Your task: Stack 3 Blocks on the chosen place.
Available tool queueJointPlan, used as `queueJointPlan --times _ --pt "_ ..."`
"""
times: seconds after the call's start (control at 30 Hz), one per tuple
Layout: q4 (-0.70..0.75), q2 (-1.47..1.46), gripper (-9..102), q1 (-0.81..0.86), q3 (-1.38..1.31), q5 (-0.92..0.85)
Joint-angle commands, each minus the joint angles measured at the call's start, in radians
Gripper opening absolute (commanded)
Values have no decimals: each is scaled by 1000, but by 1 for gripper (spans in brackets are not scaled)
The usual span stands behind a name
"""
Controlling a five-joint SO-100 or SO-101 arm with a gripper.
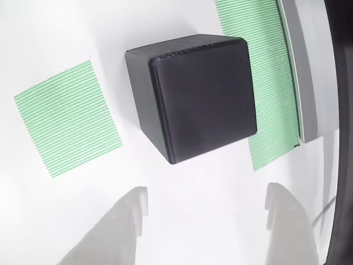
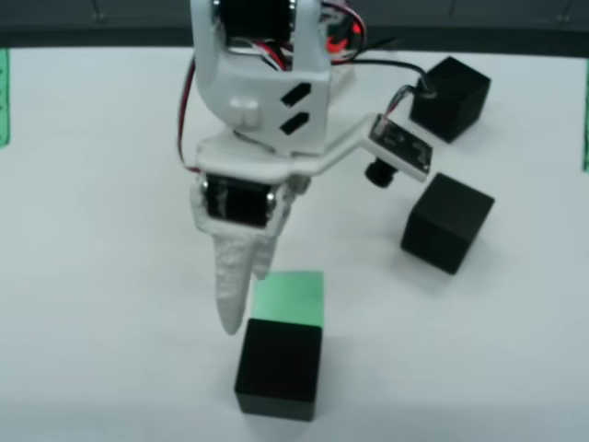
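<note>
Hovering above the white table [image 2: 110,276], the gripper [image 1: 207,212] has its two fingers spread, nothing between them, and we see in the wrist view that the nearest block [image 1: 193,96] lies just ahead of the tips. In the overhead view this block [image 2: 279,366] sits at the near edge of a green striped patch [image 2: 290,296], just clear of it rather than centred. Two more blocks [image 2: 448,97] [image 2: 446,221] sit apart to the right in that view, well off any patch. We judge the main risk to be the block's skew relative to the fingers: closing on a corner could twist it or shove it further off the patch, leaving a crooked base for the stack.
</note>
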Motion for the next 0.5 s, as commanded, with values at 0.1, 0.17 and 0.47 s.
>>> queueJointPlan --times 0.1,0.17,0.47 --pt "-14 -46 25 -20 -72 -104" --pt "-15 -74 25 -12 -94 -132" --pt "17 -207 32 -2 -235 -172"
